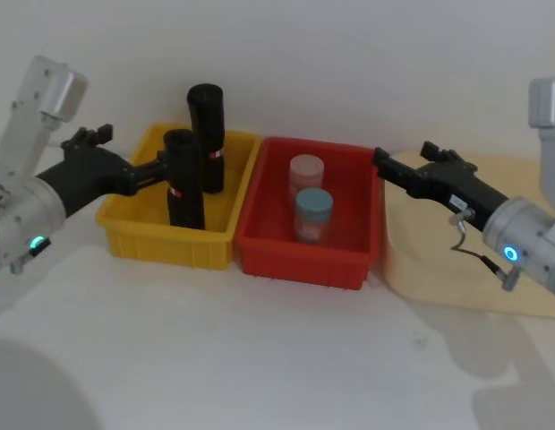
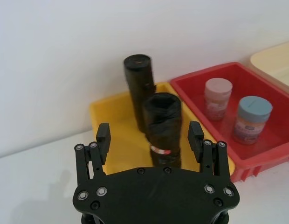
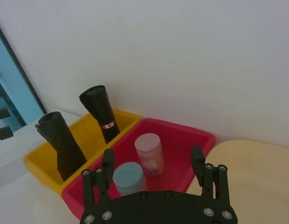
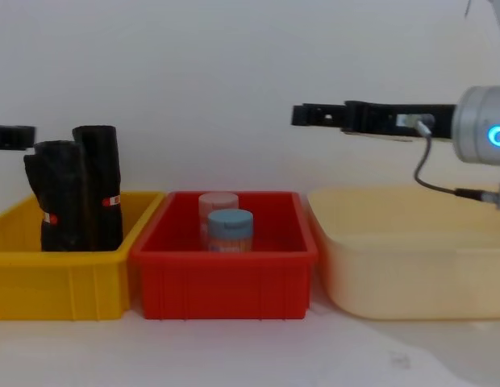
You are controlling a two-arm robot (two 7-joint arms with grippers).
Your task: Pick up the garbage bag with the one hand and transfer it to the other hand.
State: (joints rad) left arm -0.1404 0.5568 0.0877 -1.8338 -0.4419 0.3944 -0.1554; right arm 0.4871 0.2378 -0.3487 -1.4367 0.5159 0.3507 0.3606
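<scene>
Two black rolls stand upright in the yellow bin point(image 1: 161, 240). The nearer garbage bag point(image 1: 183, 179) point(image 2: 162, 126) point(image 4: 60, 193) has a red-and-white label band; the second roll point(image 1: 206, 134) point(image 2: 139, 86) stands just behind it. My left gripper point(image 1: 166, 170) point(image 2: 149, 136), on the green-ringed arm, is open, its fingers pointing toward the nearer roll but still short of it. My right gripper point(image 1: 382, 160) point(image 3: 152, 161) point(image 4: 302, 115), on the blue-ringed arm, hangs open and holds nothing, above the right rim of the red bin point(image 1: 295, 262).
The red bin holds a pink-lidded jar point(image 1: 306, 176) and a blue-lidded jar point(image 1: 313, 213). A beige tub point(image 1: 439, 269) sits to its right under the right arm. A white wall runs close behind the bins. In front of them lies bare white table.
</scene>
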